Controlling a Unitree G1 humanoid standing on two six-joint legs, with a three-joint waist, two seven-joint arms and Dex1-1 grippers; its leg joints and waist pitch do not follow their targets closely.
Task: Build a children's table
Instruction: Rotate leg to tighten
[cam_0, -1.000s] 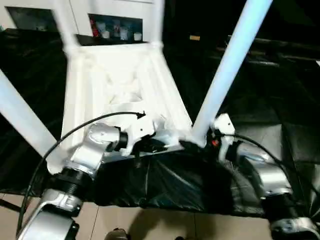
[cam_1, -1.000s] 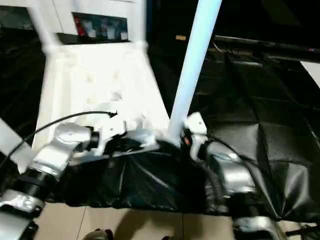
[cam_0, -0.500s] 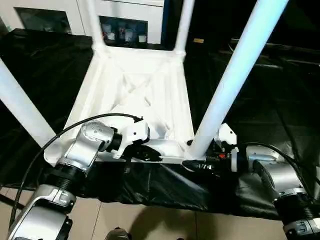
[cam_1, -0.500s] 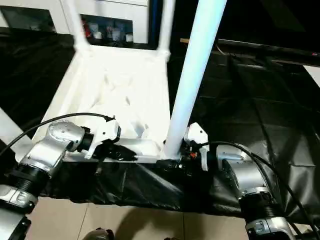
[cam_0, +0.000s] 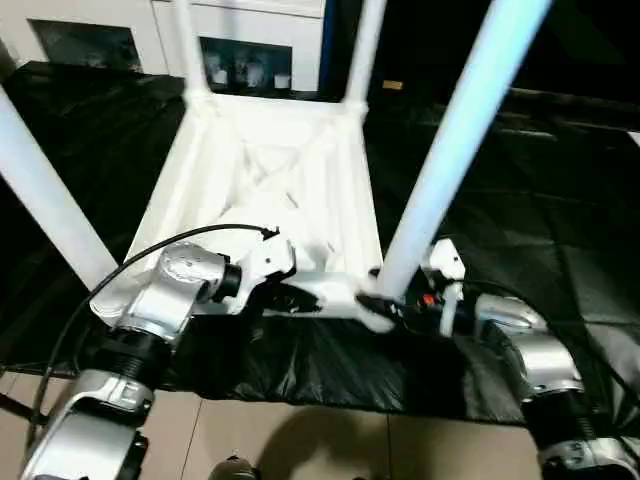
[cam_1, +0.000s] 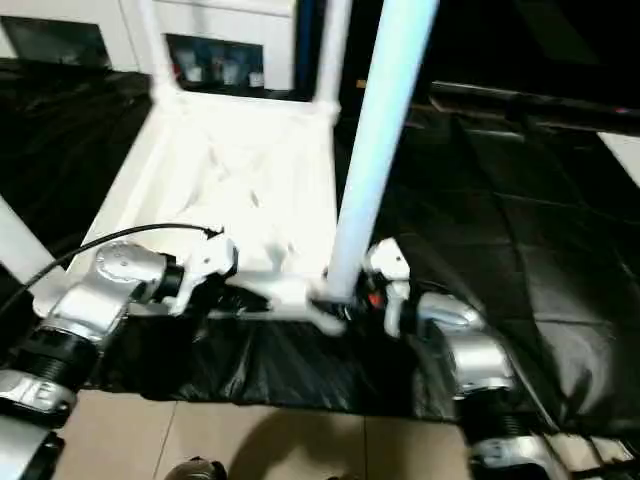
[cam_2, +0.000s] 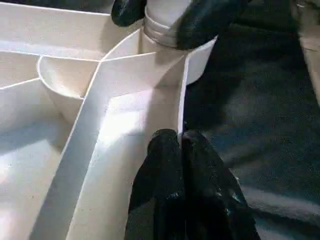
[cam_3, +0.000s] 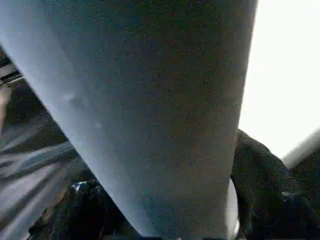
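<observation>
The children's table lies upside down, its ribbed white top (cam_0: 270, 170) on black sheeting. Legs stand in its corner sockets: two far ones (cam_0: 185, 45) (cam_0: 365, 45), a near-left one (cam_0: 45, 200) and a near-right one (cam_0: 450, 140). My left gripper (cam_2: 179, 137) is shut on the thin near rim of the top, beside the near-right socket (cam_2: 165, 65). My right gripper (cam_0: 385, 300) clasps the foot of the near-right leg (cam_3: 150, 100), one black finger (cam_3: 260, 185) on each side. Those same fingers (cam_2: 205, 20) press the leg's threaded collar in the left wrist view.
The black sheeting (cam_0: 540, 200) spreads wide to the right and ends at a front edge just under my grippers. Tan floor (cam_0: 300, 440) lies below it. A white cabinet (cam_0: 240, 60) with small items stands behind the table.
The head camera has shifted a little. My right gripper's fingers have drawn in around the foot of the near-right leg. The left gripper keeps its hold on the rim.
</observation>
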